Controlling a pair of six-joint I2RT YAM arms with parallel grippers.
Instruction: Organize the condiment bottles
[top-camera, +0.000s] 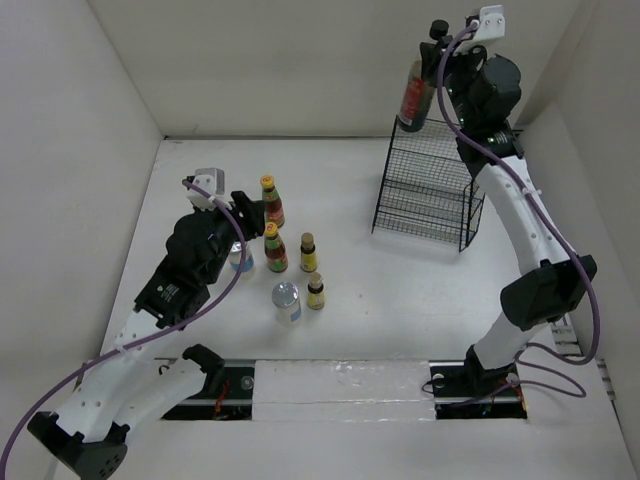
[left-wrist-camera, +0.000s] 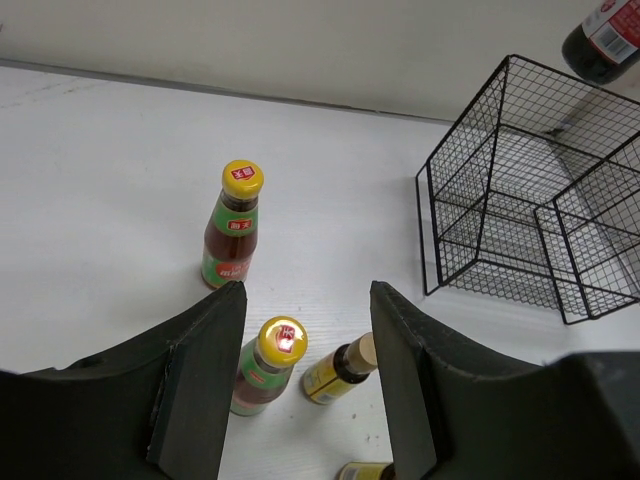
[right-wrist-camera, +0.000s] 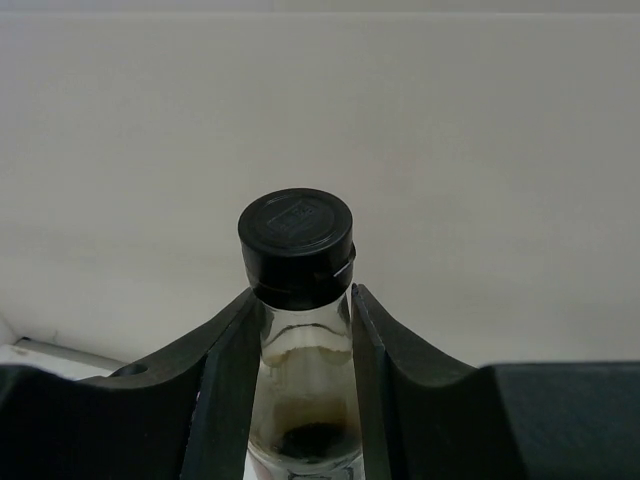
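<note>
Lowering the tall dark bottle (top-camera: 412, 98) slowly and straight into the black wire basket (top-camera: 425, 185) is best — right pincer (right-wrist-camera: 300, 310) pinching its neck, left pincer (left-wrist-camera: 305, 295) spread.

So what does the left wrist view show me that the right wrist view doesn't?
Only the left wrist: past the open left claw, the far red-sauce bottle, the near red-sauce bottle, a small yellow bottle and the black wire basket. Only the right wrist: the right claw shut on the neck of the dark bottle, just under its black cap. Both: that dark bottle, though the left wrist catches only its lower part, higher than the basket, and the pale back wall.
</note>
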